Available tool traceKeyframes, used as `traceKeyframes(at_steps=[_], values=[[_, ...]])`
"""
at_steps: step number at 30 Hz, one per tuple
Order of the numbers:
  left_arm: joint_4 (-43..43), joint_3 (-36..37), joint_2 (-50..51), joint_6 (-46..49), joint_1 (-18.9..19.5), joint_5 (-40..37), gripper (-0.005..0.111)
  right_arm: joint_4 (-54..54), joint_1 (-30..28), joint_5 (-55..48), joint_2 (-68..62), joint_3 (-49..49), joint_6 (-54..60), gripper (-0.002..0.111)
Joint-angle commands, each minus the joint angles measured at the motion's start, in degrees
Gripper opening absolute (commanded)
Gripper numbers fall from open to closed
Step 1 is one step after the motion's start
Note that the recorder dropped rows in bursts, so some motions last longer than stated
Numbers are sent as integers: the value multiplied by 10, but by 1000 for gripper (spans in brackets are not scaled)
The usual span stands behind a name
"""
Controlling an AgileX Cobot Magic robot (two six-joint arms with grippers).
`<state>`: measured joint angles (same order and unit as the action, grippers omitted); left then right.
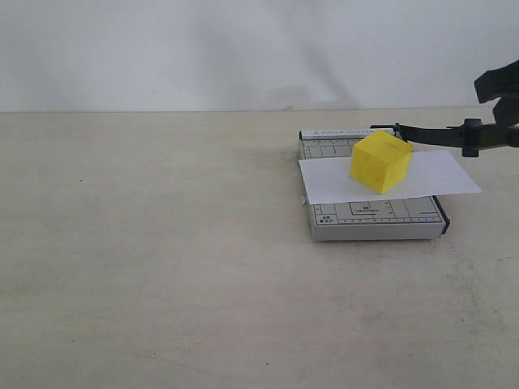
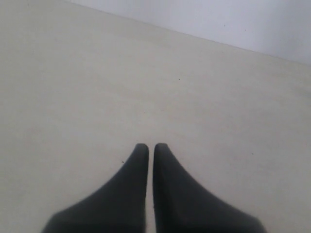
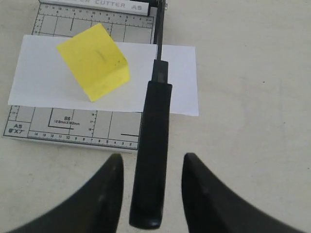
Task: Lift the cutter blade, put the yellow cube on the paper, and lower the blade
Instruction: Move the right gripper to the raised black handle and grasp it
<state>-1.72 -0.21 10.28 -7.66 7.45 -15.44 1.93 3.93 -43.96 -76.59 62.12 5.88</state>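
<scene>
- On the grey cutter board (image 1: 373, 217), toward the right of the exterior view, the paper (image 1: 438, 180) is laid crosswise. Its right end is seen to overhang the board's blade-side edge.
- The yellow cube (image 1: 380, 161) is set on the paper, over the board, and is turned so that one vertical edge faces the exterior camera.
- The cutter blade (image 1: 430, 132) is raised off the board. From its hinge at the board's far corner it is angled out to the right, clear of the paper.
- A strip of bare paper is seen between the cube and the blade in the right wrist view, so the two are apart.
- The blade's thick black handle (image 3: 150, 194) is flanked by the fingers of the right gripper (image 3: 153, 156), which are spread apart. A narrow gap is visible on each side of the handle, so no clamping is shown. What supports the raised blade cannot be told.
- The left gripper (image 2: 147, 145) is seen only in its own wrist view, with its fingers brought together to a hairline slit above the bare table (image 2: 97, 73).
</scene>
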Motion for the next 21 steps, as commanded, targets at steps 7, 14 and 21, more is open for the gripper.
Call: traceKeyframes(at_steps=[7, 14, 21], values=[[57, 2, -2, 5, -2, 20, 5, -4, 0, 7, -39, 3, -21, 39], [57, 2, -2, 5, -2, 20, 5, -8, 0, -13, -40, 1, -29, 0], [57, 2, -2, 5, -2, 21, 5, 48, 0, 67, -40, -130, -21, 0]])
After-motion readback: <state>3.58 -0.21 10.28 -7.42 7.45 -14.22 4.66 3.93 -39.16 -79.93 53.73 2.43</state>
